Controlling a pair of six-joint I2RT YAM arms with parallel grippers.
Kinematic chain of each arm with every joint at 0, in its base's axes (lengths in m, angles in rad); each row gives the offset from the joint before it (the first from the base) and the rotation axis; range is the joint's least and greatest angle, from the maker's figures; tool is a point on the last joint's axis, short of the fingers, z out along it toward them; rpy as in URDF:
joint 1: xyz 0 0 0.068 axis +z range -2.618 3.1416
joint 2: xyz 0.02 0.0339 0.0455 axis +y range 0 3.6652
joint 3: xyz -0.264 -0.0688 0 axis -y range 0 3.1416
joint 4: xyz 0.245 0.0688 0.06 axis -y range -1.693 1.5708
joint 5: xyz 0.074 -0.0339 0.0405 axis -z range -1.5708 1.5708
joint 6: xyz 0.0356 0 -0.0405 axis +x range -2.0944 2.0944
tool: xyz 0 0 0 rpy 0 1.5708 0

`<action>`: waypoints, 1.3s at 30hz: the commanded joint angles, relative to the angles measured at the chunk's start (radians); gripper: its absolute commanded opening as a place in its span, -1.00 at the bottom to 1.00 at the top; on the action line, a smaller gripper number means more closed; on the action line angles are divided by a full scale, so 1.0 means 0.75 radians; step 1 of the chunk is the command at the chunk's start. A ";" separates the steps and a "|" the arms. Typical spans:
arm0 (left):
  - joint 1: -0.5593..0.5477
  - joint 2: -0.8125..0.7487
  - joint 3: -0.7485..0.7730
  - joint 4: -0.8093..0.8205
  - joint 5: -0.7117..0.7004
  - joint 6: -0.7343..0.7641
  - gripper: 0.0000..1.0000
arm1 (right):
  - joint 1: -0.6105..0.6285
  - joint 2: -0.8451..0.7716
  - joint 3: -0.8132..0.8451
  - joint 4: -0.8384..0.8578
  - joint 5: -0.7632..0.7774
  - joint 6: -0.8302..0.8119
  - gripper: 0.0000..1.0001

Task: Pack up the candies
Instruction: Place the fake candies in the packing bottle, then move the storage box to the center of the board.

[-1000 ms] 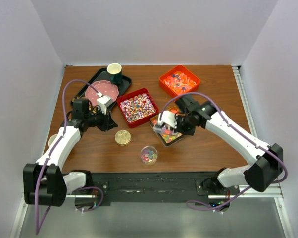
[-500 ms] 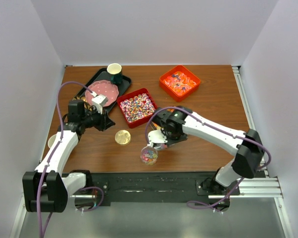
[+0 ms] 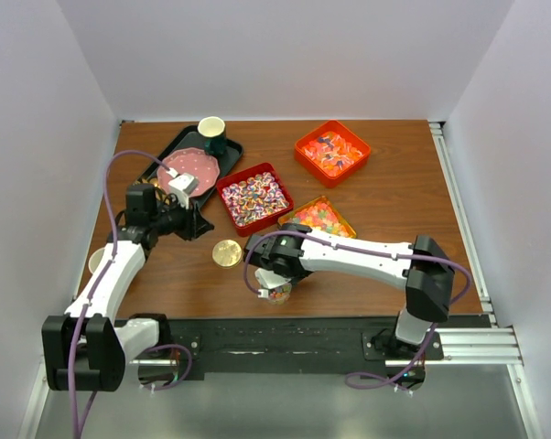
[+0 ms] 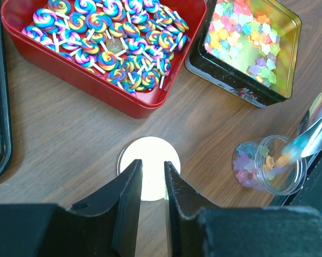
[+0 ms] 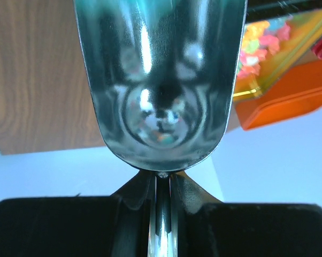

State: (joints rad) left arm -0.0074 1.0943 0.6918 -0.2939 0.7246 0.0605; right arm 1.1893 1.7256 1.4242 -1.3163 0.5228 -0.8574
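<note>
1. At the near middle of the table, the right gripper [image 5: 161, 184] is clamped tight on the handle of the silver scoop [image 5: 161, 80]. The scoop's tip is tilted down at the rim of the small clear jar [image 4: 268, 171].
2. The jar holds a shallow layer of pastel candies [image 4: 247, 167].
3. Left of the jar, the left gripper [image 4: 152, 166] hangs beside the gold lid [image 4: 150, 145]. Its fingers stand a narrow gap apart and hold nothing.
4. Just beyond the lid, swirl lollipops [image 4: 113, 37] fill the red box [image 4: 97, 91].
5. Right of that box and beyond the jar, jelly pieces [image 4: 246, 43] lie in the gold tin [image 4: 241, 91].
6. Far right, the orange box [image 3: 331, 151] holds more sweets.
</note>
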 commanded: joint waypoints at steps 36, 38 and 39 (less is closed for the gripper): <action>-0.939 1.183 0.916 0.069 -0.173 0.020 -1.00 | -1.201 -0.443 0.339 -0.063 -0.347 0.429 -1.00; -0.970 1.275 1.022 0.081 -0.171 0.005 -1.00 | -1.230 -0.474 0.280 -0.067 -0.358 0.433 -1.00; -0.980 1.308 1.067 0.081 -0.169 -0.007 -1.00 | -1.258 -0.495 0.261 -0.067 -0.374 0.440 -1.00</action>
State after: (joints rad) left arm -0.7090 1.9934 1.3571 -0.3038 0.6022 0.0986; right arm 0.2916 1.4220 1.6691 -1.3457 0.2687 -0.5560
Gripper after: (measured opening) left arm 0.013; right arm 0.122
